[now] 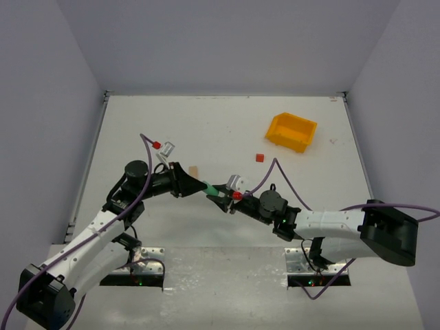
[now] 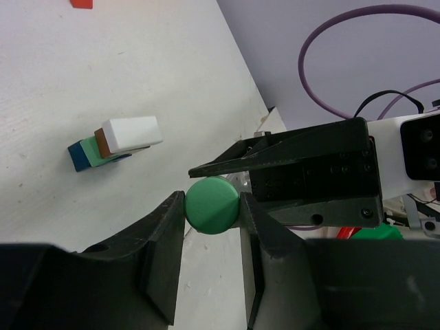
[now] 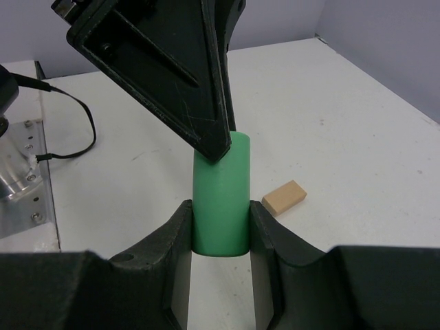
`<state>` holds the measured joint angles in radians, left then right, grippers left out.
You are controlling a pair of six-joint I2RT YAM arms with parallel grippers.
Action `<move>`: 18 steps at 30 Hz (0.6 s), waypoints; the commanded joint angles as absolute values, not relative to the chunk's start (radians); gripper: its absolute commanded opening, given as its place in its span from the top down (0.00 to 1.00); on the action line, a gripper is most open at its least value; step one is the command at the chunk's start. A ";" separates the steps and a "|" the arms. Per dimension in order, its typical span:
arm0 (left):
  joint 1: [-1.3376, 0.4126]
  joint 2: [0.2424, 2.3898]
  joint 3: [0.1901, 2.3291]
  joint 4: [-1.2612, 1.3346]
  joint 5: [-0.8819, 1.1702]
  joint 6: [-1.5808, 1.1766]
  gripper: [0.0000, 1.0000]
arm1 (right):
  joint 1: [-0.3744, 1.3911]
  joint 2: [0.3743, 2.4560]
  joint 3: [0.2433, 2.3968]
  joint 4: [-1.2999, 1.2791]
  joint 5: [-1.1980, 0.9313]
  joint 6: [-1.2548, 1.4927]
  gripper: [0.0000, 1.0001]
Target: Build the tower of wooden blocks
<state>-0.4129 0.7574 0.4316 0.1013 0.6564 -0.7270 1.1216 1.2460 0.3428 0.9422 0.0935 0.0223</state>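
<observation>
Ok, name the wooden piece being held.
The green cylinder, clamped between the left hand and right hand; the tan block and red cube lie free.

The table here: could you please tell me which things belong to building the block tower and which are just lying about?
Job: green cylinder, gripped by left hand and right hand; short block stack; loose tan block; loose red block.
Lying about: yellow bin.
</observation>
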 commanded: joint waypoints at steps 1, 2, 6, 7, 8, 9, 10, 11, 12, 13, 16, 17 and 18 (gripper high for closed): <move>-0.430 0.734 0.434 0.144 0.653 -0.727 1.00 | 1.121 1.256 0.385 0.999 0.110 0.008 0.82; -0.430 0.731 0.434 0.144 0.645 -0.725 1.00 | 1.121 1.258 0.385 0.998 0.112 0.008 0.78; -0.430 0.721 0.458 0.088 0.557 -0.680 1.00 | 1.121 1.240 0.378 0.979 0.159 0.020 0.21; -0.430 0.723 0.478 0.058 0.527 -0.659 1.00 | 1.121 1.225 0.376 0.960 0.182 0.039 0.07; -0.430 0.728 0.499 0.040 0.500 -0.641 1.00 | 1.121 1.210 0.370 0.930 0.210 0.058 0.05; -0.431 0.734 0.520 0.021 0.473 -0.623 1.00 | 1.120 1.194 0.363 0.901 0.238 0.076 0.03; -0.431 0.739 0.541 0.003 0.446 -0.604 1.00 | 1.120 1.178 0.357 0.871 0.266 0.095 0.01; -0.431 0.744 0.558 -0.028 0.423 -0.592 1.00 | 1.120 1.158 0.353 0.837 0.296 0.096 0.01; -0.433 0.748 0.570 -0.038 0.400 -0.582 1.00 | 1.120 1.139 0.344 0.813 0.319 0.117 0.01; -0.442 0.767 0.600 -0.045 0.347 -0.562 1.00 | 1.120 1.088 0.312 0.782 0.370 0.118 0.01; -0.477 0.822 0.662 -0.072 0.251 -0.521 1.00 | 1.115 1.005 0.272 0.727 0.503 0.119 0.01; -0.503 0.849 0.686 -0.078 0.195 -0.506 1.00 | 1.109 0.951 0.254 0.683 0.554 0.127 0.01; -0.536 0.875 0.707 -0.078 0.154 -0.499 1.00 | 1.102 0.911 0.245 0.648 0.600 0.142 0.01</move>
